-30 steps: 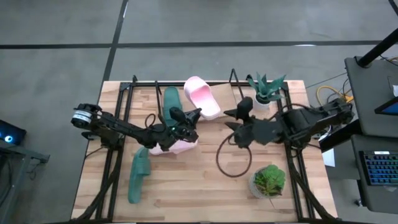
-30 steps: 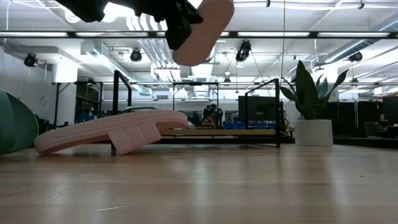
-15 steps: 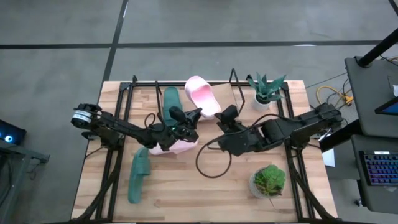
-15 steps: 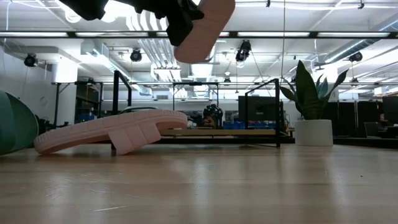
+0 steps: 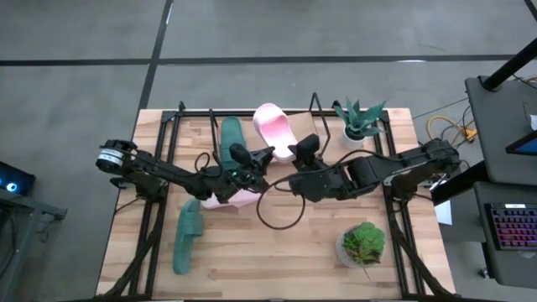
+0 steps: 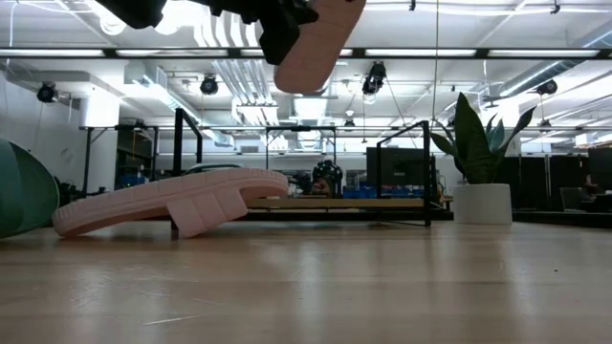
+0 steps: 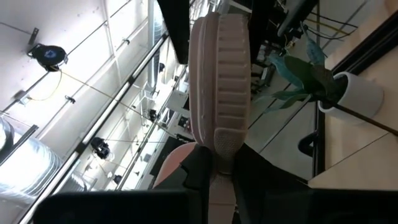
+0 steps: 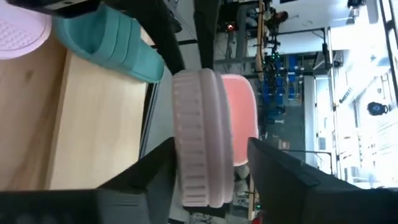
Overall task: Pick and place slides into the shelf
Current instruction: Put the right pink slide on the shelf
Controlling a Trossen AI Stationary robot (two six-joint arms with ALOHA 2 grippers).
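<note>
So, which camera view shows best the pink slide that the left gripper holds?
The left wrist view: the held pink slide fills its middle, ribbed sole facing the camera, pinched by the left gripper. The high view shows it almost whole, but small. The low view shows only its end at the top edge.

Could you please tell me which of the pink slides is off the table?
The pale pink rubber slide gripped by the left hand, hanging in the air; the other pink slide rests tilted, down low.
</note>
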